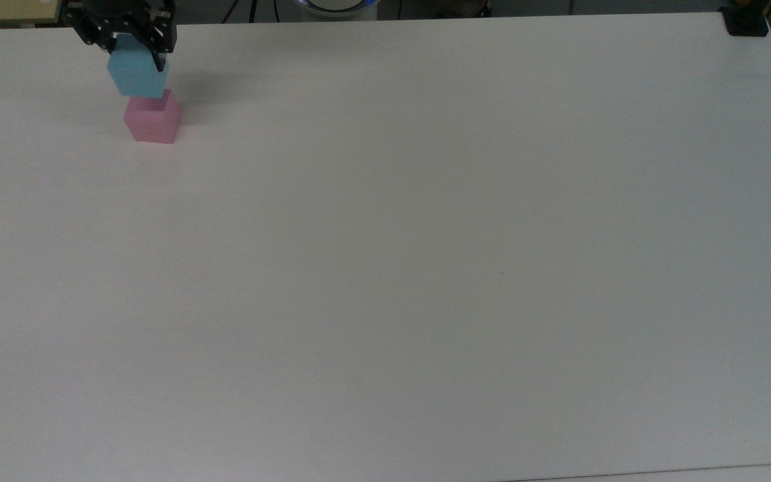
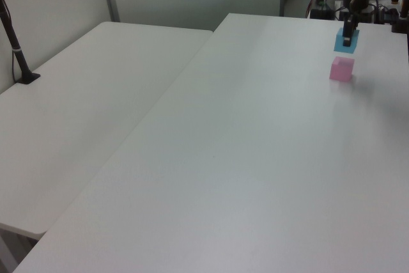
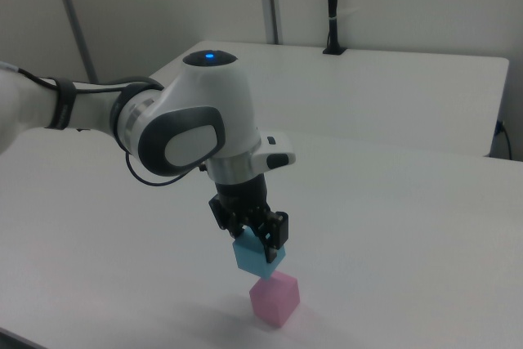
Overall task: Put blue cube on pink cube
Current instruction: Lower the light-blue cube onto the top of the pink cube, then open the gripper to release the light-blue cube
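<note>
The pink cube [image 1: 152,120] [image 2: 341,68] [image 3: 274,300] rests on the white table at the top view's far left, near the back edge. My gripper [image 1: 136,59] [image 2: 347,38] [image 3: 259,244] is shut on the blue cube [image 1: 136,76] [image 2: 346,41] [image 3: 256,258], its black fingers pressing the cube's sides. The blue cube hangs in the air just above the pink one, with a small gap between them in the left view. It sits a little off to the right view's left of the pink cube.
The white table [image 1: 425,268] spreads wide to the top view's right. A black clamp [image 1: 745,25] sits at its back right corner. A second table [image 2: 83,107] adjoins in the left view, with a black post [image 2: 18,55] on it. The arm [image 3: 188,128] rises over the cubes.
</note>
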